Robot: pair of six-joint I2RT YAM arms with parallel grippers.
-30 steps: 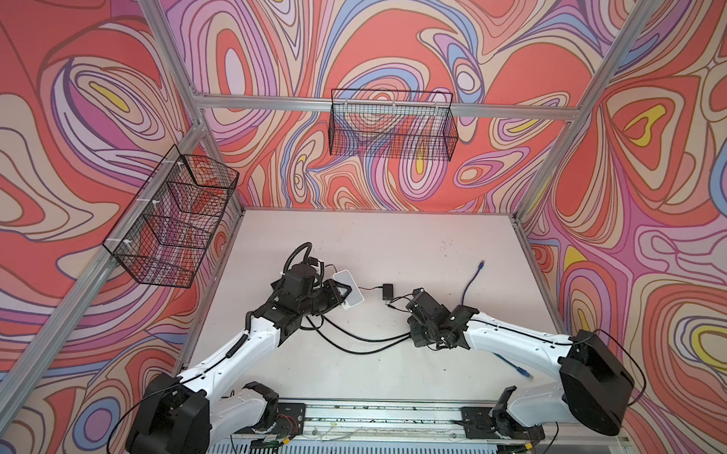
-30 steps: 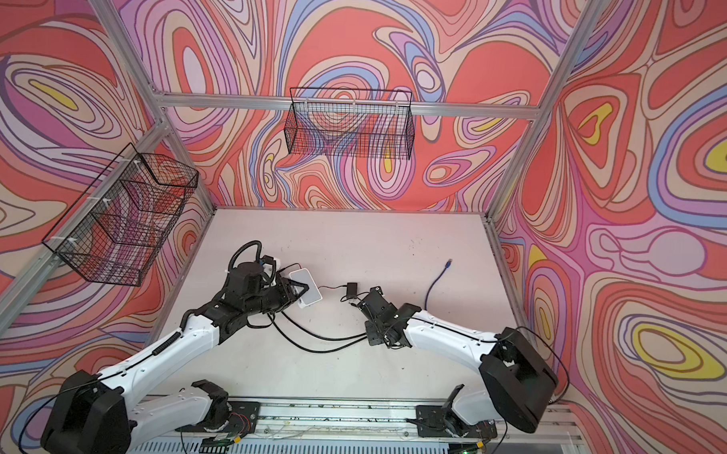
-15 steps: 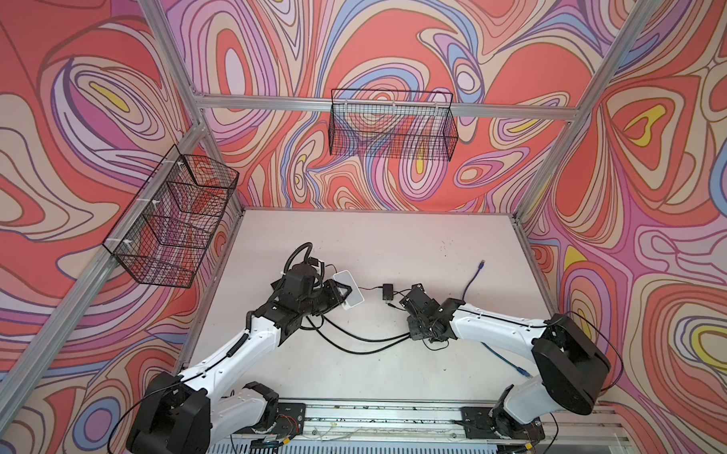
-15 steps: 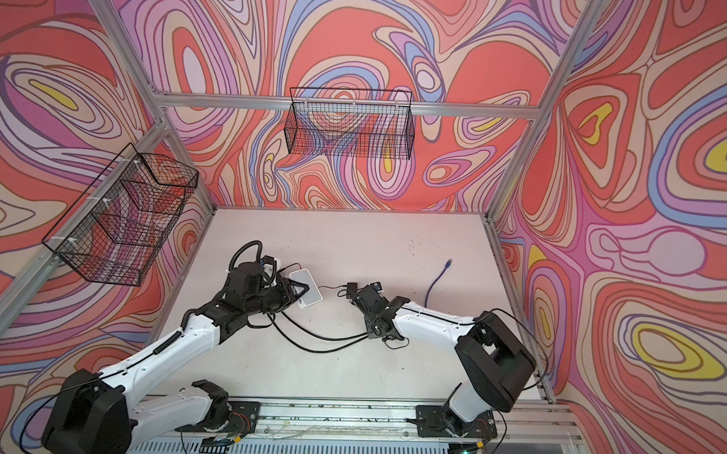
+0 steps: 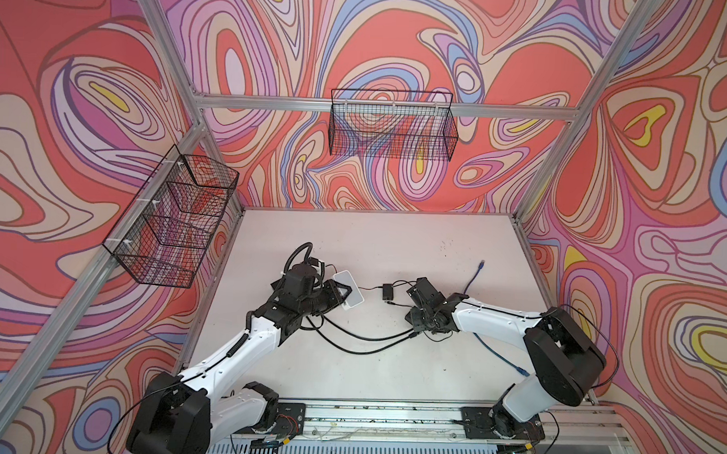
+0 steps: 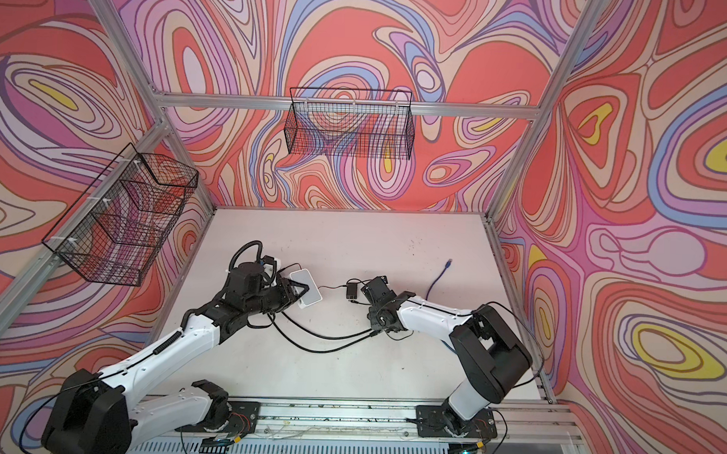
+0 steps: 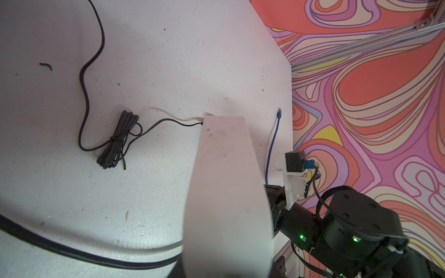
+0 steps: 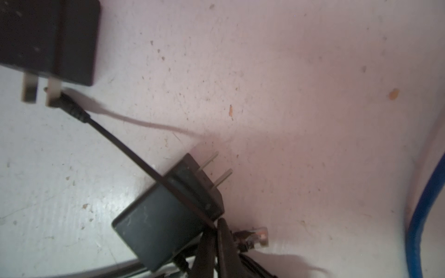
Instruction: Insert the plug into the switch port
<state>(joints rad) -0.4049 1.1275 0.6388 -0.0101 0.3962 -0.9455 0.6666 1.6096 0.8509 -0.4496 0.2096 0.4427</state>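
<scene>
I can make out no lettering: the switch shows me a plain white face, and the black adapter is too blurred for any label. My left gripper is clamped on the switch, left of the table's middle. My right gripper has its jaws pressed together at the adapter's corner. A thin black lead runs in at the tips, and I cannot tell whether it is pinched. The plug is clear with a black boot and lies on the table just beside those tips, apart from the switch. A tied cable coil lies near the switch, and a blue cable lies nearer the right wall. The table is pale, scuffed and speckled with crumbs. The walls swirl in loud colours — coral, lilac, blue, yellow — behind an aluminium frame carrying two black wire baskets.
</scene>
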